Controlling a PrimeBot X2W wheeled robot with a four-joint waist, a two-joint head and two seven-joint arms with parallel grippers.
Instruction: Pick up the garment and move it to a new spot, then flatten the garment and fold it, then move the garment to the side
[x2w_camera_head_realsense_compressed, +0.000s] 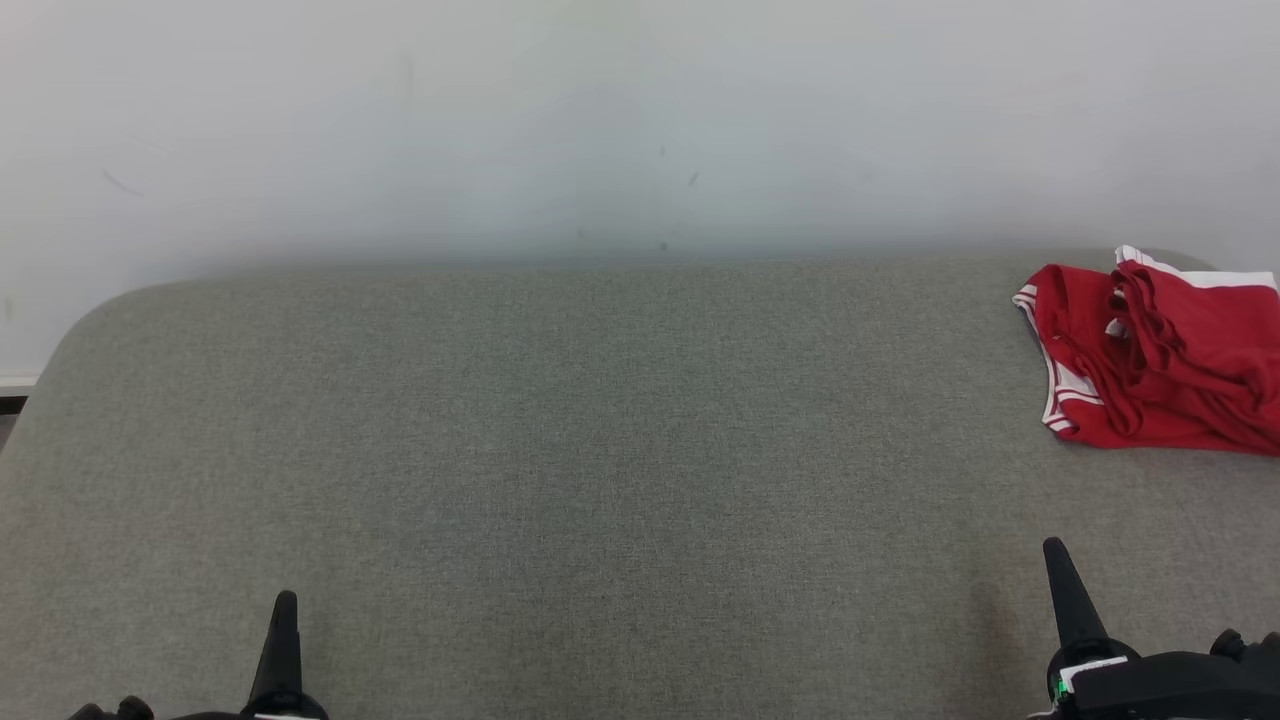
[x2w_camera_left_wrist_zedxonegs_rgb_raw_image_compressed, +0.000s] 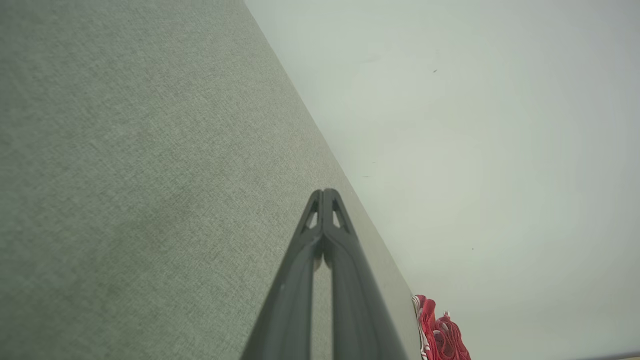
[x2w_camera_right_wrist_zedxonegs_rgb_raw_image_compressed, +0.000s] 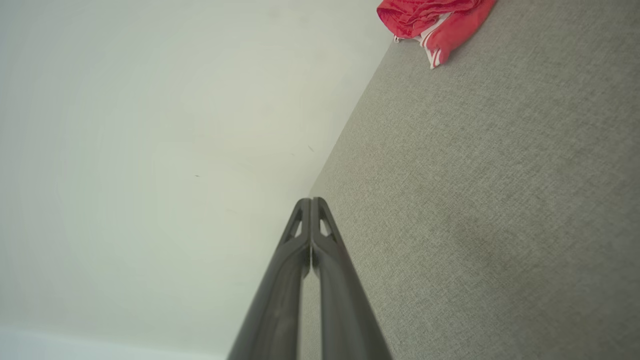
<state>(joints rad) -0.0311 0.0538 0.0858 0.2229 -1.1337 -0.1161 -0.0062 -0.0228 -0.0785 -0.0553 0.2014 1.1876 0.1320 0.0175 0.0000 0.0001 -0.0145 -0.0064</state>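
The garment (x2w_camera_head_realsense_compressed: 1160, 365) is red with white trim, crumpled in a heap at the far right of the grey fabric surface (x2w_camera_head_realsense_compressed: 600, 450), partly cut off by the picture's right edge. It also appears as a red bunch (x2w_camera_left_wrist_zedxonegs_rgb_raw_image_compressed: 442, 332) at the bottom of the left wrist view and as a red heap (x2w_camera_right_wrist_zedxonegs_rgb_raw_image_compressed: 432, 20) at the top of the right wrist view. My left gripper (x2w_camera_head_realsense_compressed: 285, 600) rests at the lower left, shut and holding nothing (x2w_camera_left_wrist_zedxonegs_rgb_raw_image_compressed: 324, 192). At the lower right, well in front of the garment, my right gripper (x2w_camera_head_realsense_compressed: 1052, 548) is shut with nothing in it (x2w_camera_right_wrist_zedxonegs_rgb_raw_image_compressed: 311, 201).
A pale wall (x2w_camera_head_realsense_compressed: 640, 120) rises right behind the grey surface's far edge. The surface has a rounded corner at the far left (x2w_camera_head_realsense_compressed: 110, 310), with a strip of floor beyond it.
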